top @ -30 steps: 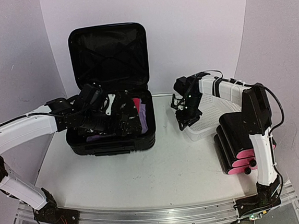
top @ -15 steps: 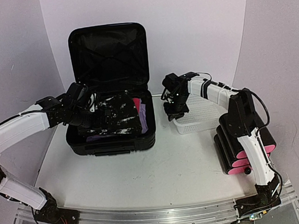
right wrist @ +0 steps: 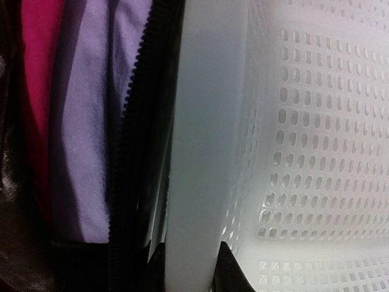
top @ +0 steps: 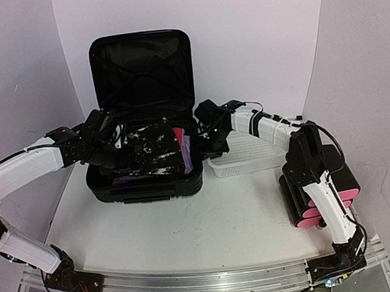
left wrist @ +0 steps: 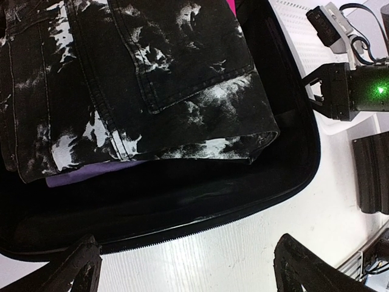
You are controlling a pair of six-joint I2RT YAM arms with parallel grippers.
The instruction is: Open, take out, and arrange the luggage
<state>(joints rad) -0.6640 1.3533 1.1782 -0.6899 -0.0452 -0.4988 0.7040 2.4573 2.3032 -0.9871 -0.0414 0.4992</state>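
Luggage point(top: 142, 72) sits at 11 o'clock from table point(top: 189, 235) centre, lid propped upright at 12, tub facing you and packed. You've got the opening done; unpacking looks barely begun.

- Bleach-marked black jeans point(top: 150, 146) lie folded on top. Pink cloth point(top: 179, 135) and purple cloth point(right wrist: 85, 152) are wedged along the tub's 3 o'clock wall.
- Left gripper point(left wrist: 191, 274): claw spread wide, empty, hanging over the tub's near lip just short of the jeans. Likely lined up for a top-layer grab.
- Right gripper point(right wrist: 191, 267): fingers pinched on the rim of the white mesh basket point(top: 248, 165).
- The basket is pressed against the luggage at 3 o'clock. My read: a close drop spot keeps transfers short.
- Black box with pink drawer fronts point(top: 322, 196) stands at 4 o'clock, apart.
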